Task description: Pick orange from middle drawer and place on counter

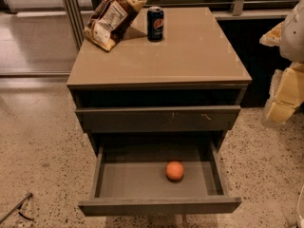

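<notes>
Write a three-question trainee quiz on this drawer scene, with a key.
1. True or false: the orange lies in the pulled-out middle drawer.
2. What sits beside the soda can on the counter? A) a chip bag B) a bowl C) a sponge
3. Fill in: the gripper hangs at the picture's ____ edge, well apart from the orange.

Key: 1 true; 2 A; 3 right.
</notes>
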Robot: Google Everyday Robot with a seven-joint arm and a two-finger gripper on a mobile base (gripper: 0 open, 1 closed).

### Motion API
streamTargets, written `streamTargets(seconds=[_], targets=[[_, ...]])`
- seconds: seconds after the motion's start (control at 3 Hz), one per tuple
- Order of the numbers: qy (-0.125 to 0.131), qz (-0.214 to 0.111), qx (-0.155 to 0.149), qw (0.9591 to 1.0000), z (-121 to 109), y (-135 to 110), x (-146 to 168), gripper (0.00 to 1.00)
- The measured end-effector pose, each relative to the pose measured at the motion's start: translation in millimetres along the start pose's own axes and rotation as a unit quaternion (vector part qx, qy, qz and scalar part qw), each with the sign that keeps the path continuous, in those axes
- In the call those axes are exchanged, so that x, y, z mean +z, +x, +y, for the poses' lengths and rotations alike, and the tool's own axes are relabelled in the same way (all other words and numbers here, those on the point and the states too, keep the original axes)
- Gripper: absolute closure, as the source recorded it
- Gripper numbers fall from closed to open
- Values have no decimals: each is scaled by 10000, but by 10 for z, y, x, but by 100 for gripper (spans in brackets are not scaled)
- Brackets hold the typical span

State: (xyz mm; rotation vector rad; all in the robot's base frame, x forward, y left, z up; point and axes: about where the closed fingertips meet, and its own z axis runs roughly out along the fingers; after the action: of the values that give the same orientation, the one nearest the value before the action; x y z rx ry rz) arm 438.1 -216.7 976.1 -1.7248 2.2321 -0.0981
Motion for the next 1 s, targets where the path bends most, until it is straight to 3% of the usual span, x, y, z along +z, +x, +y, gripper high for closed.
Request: streamTargets(seconds=[0.33, 0.67, 1.0], targets=[[0, -1, 0, 10000, 0, 0, 1, 0], [59, -100, 58, 9999, -16, 10, 97, 19], [71, -389, 197, 9990, -5, 49, 455, 42]])
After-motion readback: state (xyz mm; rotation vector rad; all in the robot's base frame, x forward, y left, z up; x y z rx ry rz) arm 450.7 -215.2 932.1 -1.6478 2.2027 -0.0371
